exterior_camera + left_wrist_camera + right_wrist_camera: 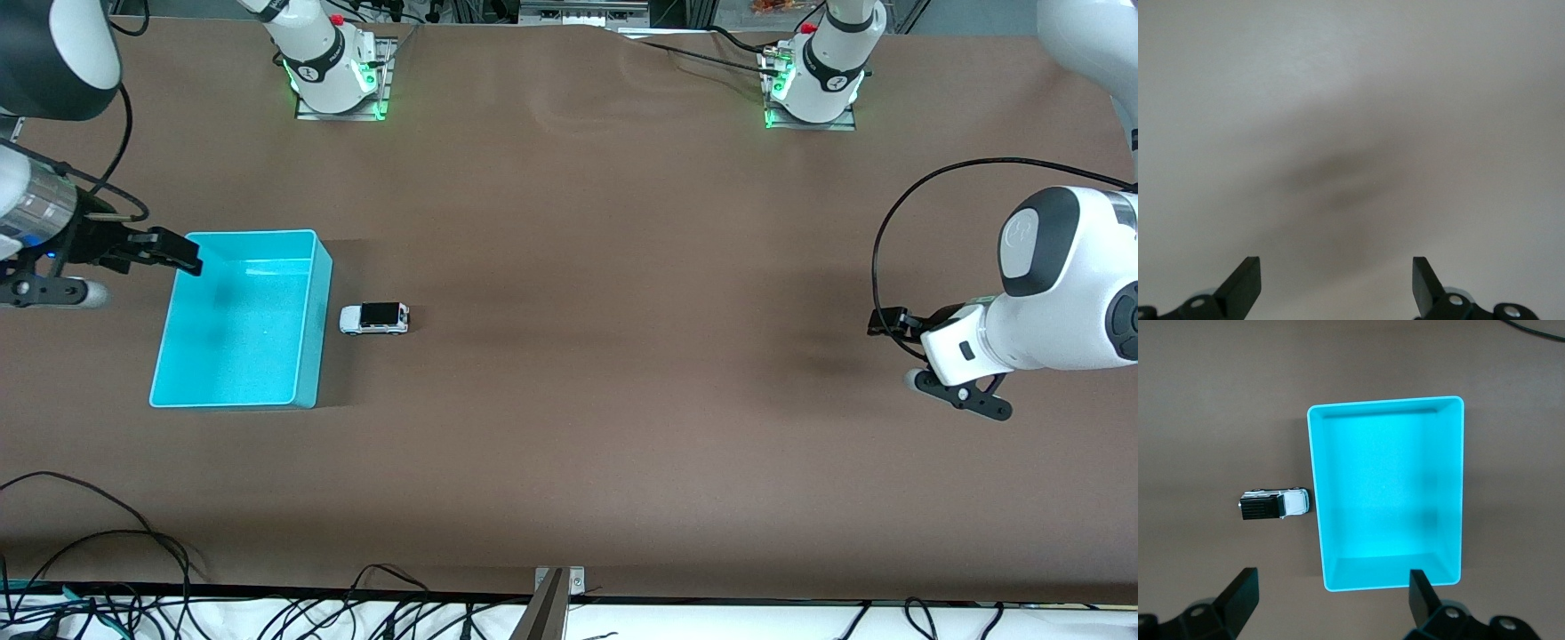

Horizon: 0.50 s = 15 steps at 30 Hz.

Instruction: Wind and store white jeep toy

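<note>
The white jeep toy (374, 317) with its black roof stands on the brown table, close beside the empty turquoise bin (316, 331), on the bin's side toward the left arm's end. Both also show in the right wrist view: the jeep (1275, 505) and the bin (1388, 493). My right gripper (182, 253) is open and empty, up over the bin's rim at the right arm's end of the table; in its wrist view (1331, 587) the jaws stand wide apart. My left gripper (889, 324) is open and empty over bare table at the left arm's end, and its wrist view (1337, 273) shows only tabletop.
Both arm bases (338, 67) (813, 76) stand along the table edge farthest from the front camera. Loose black cables (107, 569) and a metal bracket (556, 600) lie along the edge nearest the camera.
</note>
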Each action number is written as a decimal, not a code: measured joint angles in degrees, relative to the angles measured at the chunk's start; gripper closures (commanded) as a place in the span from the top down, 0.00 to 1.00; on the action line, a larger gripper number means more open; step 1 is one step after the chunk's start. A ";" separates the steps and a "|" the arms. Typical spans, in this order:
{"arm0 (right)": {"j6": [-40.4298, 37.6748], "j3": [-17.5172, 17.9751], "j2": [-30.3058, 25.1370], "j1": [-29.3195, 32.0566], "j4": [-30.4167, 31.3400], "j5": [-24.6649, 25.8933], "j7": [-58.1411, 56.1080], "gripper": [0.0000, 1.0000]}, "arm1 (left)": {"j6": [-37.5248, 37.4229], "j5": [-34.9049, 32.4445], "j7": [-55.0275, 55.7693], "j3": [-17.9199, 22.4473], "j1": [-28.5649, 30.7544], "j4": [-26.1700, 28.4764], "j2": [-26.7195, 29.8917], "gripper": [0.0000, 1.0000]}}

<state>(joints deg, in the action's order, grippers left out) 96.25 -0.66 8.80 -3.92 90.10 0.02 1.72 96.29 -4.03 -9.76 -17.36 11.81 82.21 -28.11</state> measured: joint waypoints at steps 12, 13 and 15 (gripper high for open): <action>0.99 0.24 2.29 -6.69 0.08 0.30 -14.34 1.00 | -0.72 0.00 5.26 -0.04 -0.17 -0.67 1.30 1.00; 0.99 0.27 2.57 -7.10 0.11 0.29 -16.14 1.00 | -0.82 0.00 5.51 -0.05 -0.17 -0.69 1.61 1.00; 1.00 0.32 3.27 -7.82 0.21 0.29 -20.59 1.00 | -1.02 0.00 6.04 -0.06 -0.18 -0.71 2.25 1.00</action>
<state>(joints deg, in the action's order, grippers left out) 97.25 -0.33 12.08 -11.74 90.31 0.31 -18.88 95.27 -4.03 -3.72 -17.42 11.63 81.50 -25.87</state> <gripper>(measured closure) 0.000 0.000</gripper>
